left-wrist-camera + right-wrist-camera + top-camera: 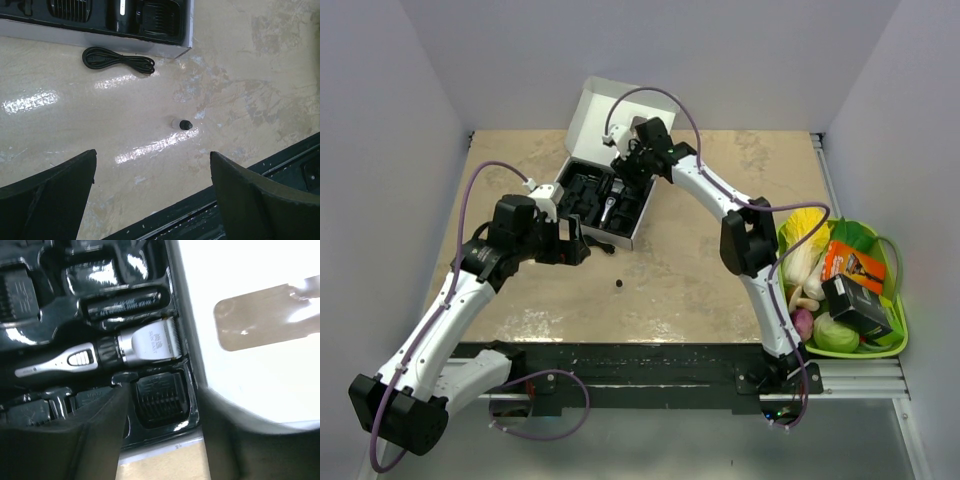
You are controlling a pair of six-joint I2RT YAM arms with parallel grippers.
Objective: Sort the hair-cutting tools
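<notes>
Black clipper (107, 352), silver, seemingly toothed head

Over on the far right sits a green basket (865, 352), packed full: a black box (857, 306) lying tilted on top, an orange packet (850, 262) behind it, a green toy cabbage (835, 333) at the near end. Mid-tabletop (700, 290), a white box (605, 108) stands with its lid up.
</notes>
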